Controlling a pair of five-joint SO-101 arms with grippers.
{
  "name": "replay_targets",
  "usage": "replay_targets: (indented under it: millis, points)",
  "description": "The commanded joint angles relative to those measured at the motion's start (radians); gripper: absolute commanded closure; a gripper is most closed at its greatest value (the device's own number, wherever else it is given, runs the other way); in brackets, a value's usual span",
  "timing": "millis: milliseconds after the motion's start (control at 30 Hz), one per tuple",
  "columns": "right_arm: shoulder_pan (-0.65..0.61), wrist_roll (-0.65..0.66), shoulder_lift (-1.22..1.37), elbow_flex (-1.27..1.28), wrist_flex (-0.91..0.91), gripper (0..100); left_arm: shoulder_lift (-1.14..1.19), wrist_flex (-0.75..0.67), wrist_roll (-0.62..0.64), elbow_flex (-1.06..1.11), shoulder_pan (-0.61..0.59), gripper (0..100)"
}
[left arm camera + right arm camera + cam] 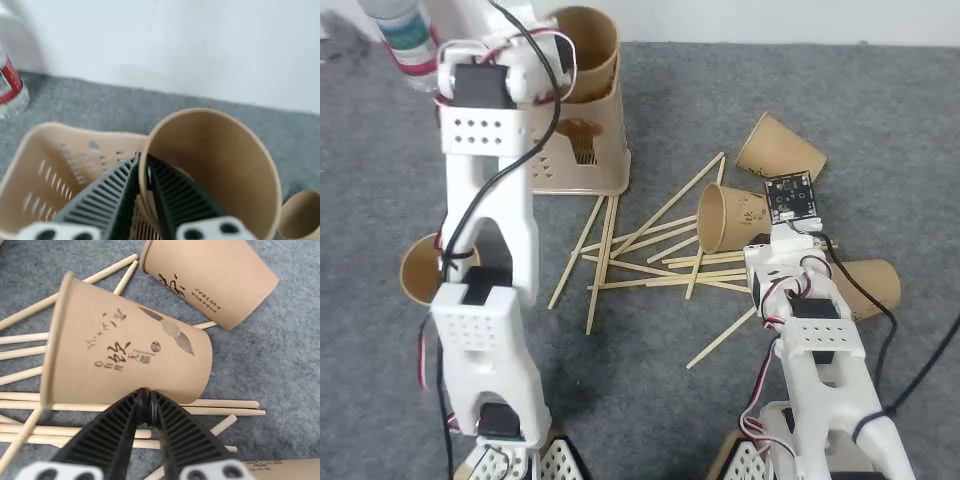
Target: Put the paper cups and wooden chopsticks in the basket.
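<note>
A paper cup (588,45) is being gripped at its rim by the left end effector (142,162), w/ one finger inside the cup and one outside. The cup is being held at the top of the basket (582,150), far left on the bench (880,100). Whether its base is inside the basket can't be told.

The right end effector (146,397) is being held clenched, w/ nothing btwn its fingers. Its tips are being pressed against the side wall of a 2nd cup (125,350), which is lying on its side across the chopsticks (650,250). These are being seen scattered around the bench ctr, right of the basket.

A 3rd cup (780,150) is being seen on its side just beyond the 2nd, farther right. A 4th cup (870,285) is lying nearer, beside the right arm. A 5th cup (418,270) is being partly hidden by the left arm, at the left. A bottle (405,35) is being seen at the far-left corner, near the basket.
</note>
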Motion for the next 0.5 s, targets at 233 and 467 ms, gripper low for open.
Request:
replay_targets:
  millis: [233,467]
  points:
    - [0.01,0.006,-0.021,-0.005,-0.018,99.0,-0.012,0.158,-0.078,-0.116,0.003,59]
    - [0.01,0.006,-0.021,-0.005,-0.018,99.0,-0.009,0.201,-0.097,-0.283,-0.071,61]
